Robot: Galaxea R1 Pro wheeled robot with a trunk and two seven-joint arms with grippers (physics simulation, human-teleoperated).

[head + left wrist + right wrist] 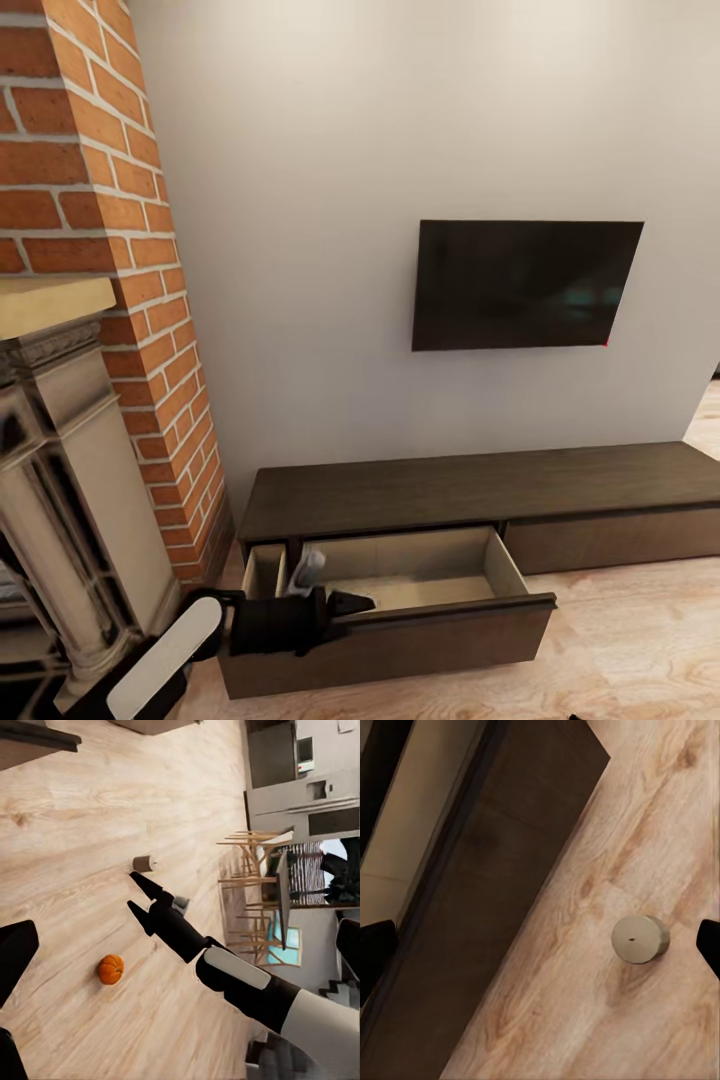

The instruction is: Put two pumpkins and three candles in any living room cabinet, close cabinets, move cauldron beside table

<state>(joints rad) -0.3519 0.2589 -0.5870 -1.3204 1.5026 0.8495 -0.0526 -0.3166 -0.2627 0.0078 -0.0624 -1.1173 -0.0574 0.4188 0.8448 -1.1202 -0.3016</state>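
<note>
The cabinet (450, 488) runs along the wall with one drawer (400, 640) pulled out, its pale inside showing. My left gripper (350, 603) hangs open over that drawer's front edge, nothing between its fingers. A grey part is mounted on my left gripper; I cannot tell what it is. On the wood floor lies a candle (640, 938), with my right gripper (542, 945) open just above it and a fingertip on either side. The left wrist view shows that right gripper (133, 889) pointing at the candle (144, 862), and a pumpkin (110, 969) on the floor nearby.
A brick chimney (90, 200) and a stone fireplace (60, 480) stand close at the left. A TV (525, 285) hangs above the cabinet. Wooden dining chairs (251, 885) stand further off. A small grey thing (180, 902) sits behind the right gripper.
</note>
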